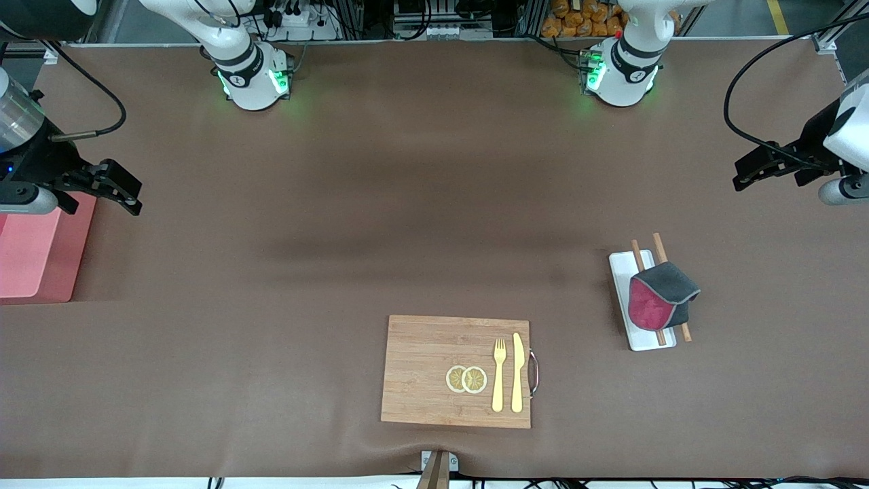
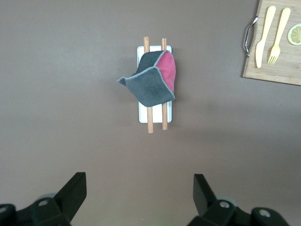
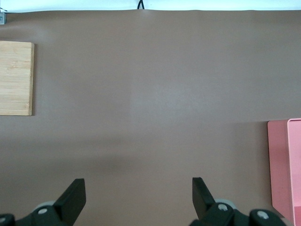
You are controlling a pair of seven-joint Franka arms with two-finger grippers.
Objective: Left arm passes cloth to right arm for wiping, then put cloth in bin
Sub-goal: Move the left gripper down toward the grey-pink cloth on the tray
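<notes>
The cloth (image 1: 660,297), dark grey with a crimson side showing, lies folded on two wooden chopsticks across a white tray (image 1: 630,299) toward the left arm's end of the table. It also shows in the left wrist view (image 2: 153,78). My left gripper (image 1: 747,173) is open and empty, up in the air above bare table near that end. My right gripper (image 1: 122,193) is open and empty, held beside the salmon-pink bin (image 1: 34,255) at the right arm's end. The bin's edge shows in the right wrist view (image 3: 284,165).
A wooden board (image 1: 434,370) with two lemon slices (image 1: 466,379), a yellow fork (image 1: 499,373) and a yellow knife (image 1: 517,371) lies near the front camera's edge of the table. The chopsticks (image 1: 662,285) rest on the tray under the cloth.
</notes>
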